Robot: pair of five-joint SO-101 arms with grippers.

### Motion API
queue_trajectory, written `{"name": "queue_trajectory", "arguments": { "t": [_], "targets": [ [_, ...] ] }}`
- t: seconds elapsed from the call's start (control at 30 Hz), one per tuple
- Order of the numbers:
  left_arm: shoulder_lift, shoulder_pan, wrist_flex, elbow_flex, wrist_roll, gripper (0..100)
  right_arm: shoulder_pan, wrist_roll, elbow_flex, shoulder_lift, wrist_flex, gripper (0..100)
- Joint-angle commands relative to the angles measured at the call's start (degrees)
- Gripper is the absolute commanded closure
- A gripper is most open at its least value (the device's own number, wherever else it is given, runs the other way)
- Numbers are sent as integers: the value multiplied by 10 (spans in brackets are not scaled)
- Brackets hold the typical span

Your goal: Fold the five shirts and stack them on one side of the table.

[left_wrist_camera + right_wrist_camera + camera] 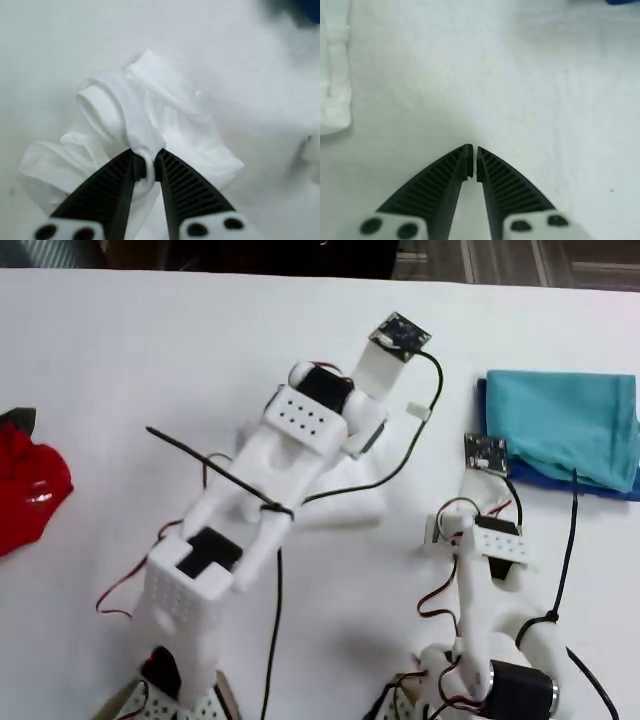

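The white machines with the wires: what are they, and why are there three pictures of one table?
They are two small robot arms, each ending in a two-fingered gripper. One picture looks down on the table from above. The other two come from cameras on each arm's wrist, looking past its black fingers. The left gripper is shut on a fold of a crumpled white shirt. The right gripper is shut on nothing, over bare table. At one side lies a folded teal shirt on top of a blue shirt. At the opposite side, a red garment lies crumpled.
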Motion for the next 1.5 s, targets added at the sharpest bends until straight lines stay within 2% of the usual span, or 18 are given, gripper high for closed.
{"name": "queue_trajectory", "arguments": {
  "t": [0.0,0.27,0.5,0.6,0.8,0.93,1.0,1.07,1.13,1.23,1.33,1.47],
  "targets": [
    [-4,12,-11,-14,2,974,3,-4,-4,-22,-9,978],
    [-3,12,-7,-32,2,970,3,-4,-4,-22,-9,978],
    [-7,16,-1,-34,2,788,3,-4,-4,-22,-9,978],
    [-10,8,0,-44,2,796,3,-4,-4,-22,-9,978],
    [-9,-68,105,-179,0,815,3,-4,-4,-22,-9,978],
    [-9,-156,210,-291,-62,978,3,-4,-4,-22,-9,978],
    [-9,-200,249,-336,-81,960,3,-4,-6,-22,-9,978],
    [-12,-251,252,-355,-86,978,-1,1,-18,-22,-8,978],
    [-33,-294,252,-342,-89,973,-10,1,-69,-22,23,978],
    [-95,-336,253,-268,-113,974,-36,1,-212,-12,130,978],
    [-195,-364,253,-131,-128,974,-84,1,-378,23,224,978],
    [-353,-396,222,114,-132,974,-186,1,-578,139,319,978]
  ]
}}
